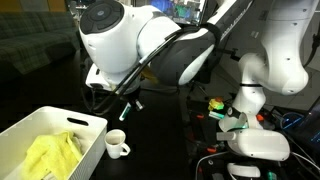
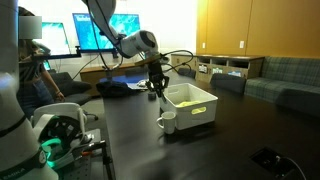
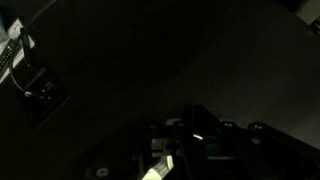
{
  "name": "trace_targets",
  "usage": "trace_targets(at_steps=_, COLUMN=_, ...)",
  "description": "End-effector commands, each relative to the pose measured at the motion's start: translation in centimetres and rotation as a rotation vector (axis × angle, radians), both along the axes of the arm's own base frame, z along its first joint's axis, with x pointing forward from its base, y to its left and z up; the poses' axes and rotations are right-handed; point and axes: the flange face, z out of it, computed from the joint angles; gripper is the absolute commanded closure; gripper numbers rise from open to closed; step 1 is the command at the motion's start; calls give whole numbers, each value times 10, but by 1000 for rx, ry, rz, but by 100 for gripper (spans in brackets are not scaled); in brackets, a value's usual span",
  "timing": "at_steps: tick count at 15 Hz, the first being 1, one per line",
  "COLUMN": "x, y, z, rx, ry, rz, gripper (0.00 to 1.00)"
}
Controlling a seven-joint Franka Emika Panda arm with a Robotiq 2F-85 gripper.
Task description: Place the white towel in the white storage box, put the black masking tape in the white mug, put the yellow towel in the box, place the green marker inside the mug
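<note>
A white robot arm reached over a dark table (image 2: 225,150), its gripper (image 2: 157,90) hanging just above the white mug (image 1: 117,143). The mug stood just beside one end of the white storage box (image 1: 92,140), and the yellow towel (image 1: 52,155) lay inside the box. The jaws were pressed nearly together. The dim wrist view did not show whether the green marker was pinched between them. If it was, the sound move would be to centre over the mug's mouth, lower the marker tip-first, then let go.
</note>
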Motion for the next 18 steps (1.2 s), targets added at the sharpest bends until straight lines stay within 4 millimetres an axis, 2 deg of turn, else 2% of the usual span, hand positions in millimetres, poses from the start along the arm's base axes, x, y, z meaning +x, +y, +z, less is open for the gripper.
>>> trace_targets(at_steps=1, x=17, y=8, z=0, rx=-21, ry=29, rz=32, gripper=88)
trace_targets(at_steps=7, x=25, y=12, z=-14, rx=-30, ry=72, rz=61, gripper=88)
trace_targets(at_steps=18, x=51, y=16, z=-37, rx=-55, ry=110, rz=27, gripper=88)
